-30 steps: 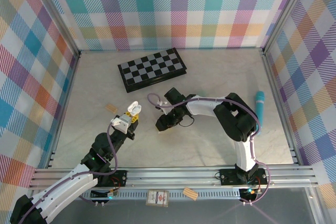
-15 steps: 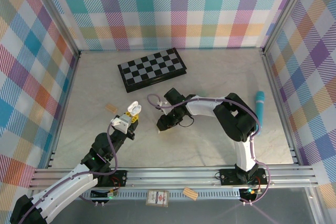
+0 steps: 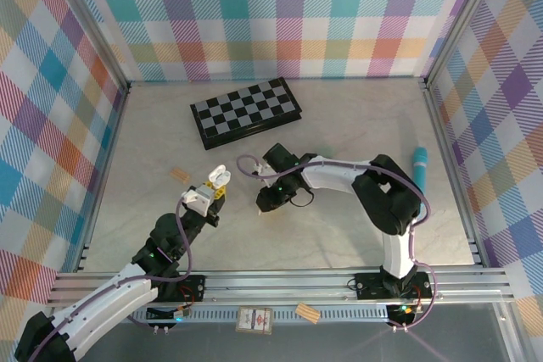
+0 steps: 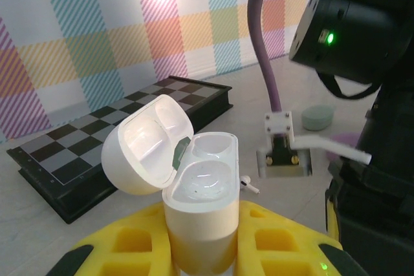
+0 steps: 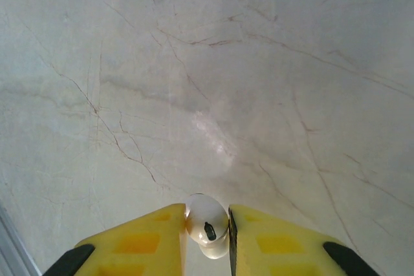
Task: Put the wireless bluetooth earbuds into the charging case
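Observation:
My left gripper (image 3: 209, 195) is shut on the white charging case (image 4: 198, 214), held upright between its yellow fingers (image 4: 283, 239). The case's lid (image 4: 143, 144) is flipped open to the left and both wells are empty. My right gripper (image 3: 264, 203) is low over the marble table, its jaws shut on a white earbud (image 5: 207, 223), which sits between the yellow fingertips (image 5: 162, 231). In the left wrist view another white earbud (image 4: 248, 183) lies on the table just beyond the case, with the right arm (image 4: 362, 50) to its right.
A folding chessboard (image 3: 246, 110) lies at the back of the table. A teal tube (image 3: 419, 177) lies at the right and a small wooden block (image 3: 179, 175) at the left. A mint-green case (image 4: 317, 117) sits behind the right arm's wrist camera (image 4: 282, 148).
The right gripper's jaws have closed on the white earbud and the right arm has shifted slightly. The left gripper still holds the open case.

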`<state>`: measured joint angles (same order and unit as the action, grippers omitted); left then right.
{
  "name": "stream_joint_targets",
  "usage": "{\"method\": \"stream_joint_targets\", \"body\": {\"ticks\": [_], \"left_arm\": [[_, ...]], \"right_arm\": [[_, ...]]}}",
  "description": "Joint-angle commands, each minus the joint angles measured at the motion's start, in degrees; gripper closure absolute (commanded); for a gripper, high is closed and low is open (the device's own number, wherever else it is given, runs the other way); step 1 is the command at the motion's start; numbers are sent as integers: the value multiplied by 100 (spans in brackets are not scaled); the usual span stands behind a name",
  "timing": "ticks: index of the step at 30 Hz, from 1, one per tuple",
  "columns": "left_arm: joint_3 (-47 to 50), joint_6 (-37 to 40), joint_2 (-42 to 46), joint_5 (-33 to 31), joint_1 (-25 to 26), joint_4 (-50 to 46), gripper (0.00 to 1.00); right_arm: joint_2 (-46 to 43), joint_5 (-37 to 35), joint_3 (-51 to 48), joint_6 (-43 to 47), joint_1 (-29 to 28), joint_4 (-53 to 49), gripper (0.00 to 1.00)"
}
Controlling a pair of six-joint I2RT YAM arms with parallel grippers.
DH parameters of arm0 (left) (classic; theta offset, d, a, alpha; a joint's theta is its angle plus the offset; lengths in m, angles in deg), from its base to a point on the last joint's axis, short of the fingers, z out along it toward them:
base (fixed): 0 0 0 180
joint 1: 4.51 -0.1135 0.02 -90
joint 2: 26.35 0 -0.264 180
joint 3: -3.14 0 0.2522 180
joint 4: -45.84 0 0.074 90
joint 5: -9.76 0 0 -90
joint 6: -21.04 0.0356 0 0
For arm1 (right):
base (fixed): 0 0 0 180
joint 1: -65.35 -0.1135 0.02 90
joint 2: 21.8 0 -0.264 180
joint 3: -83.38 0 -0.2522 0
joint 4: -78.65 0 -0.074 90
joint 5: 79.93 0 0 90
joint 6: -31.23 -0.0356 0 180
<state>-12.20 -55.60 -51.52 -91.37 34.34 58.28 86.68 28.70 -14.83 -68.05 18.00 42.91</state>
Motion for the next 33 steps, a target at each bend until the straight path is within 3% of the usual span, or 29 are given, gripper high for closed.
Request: {"method": "stream_joint_targets", "body": {"ticks": [1,7,16,24,33], "left_arm": [[-348,91,-152,267,-44,70,89],[-596,63,-769,788,-45,218,89],[-879,-234,-1982,1479,-27,1105,89],[-1072,-344,-2522,1658,87,1484,90],[-1081,-392,-2471,1757,147,1400,90]], "right_arm": [[-598,-787,-167,172,-28,-106,76],[-1689,-1994,-739,421,-29,388,78],[-3243,-2621,-1110,1262,-187,816,77],[-3489,-2815,-932,1774,-569,1425,78],[-3088,-2348,-639,1954,-780,1762,77]]}}
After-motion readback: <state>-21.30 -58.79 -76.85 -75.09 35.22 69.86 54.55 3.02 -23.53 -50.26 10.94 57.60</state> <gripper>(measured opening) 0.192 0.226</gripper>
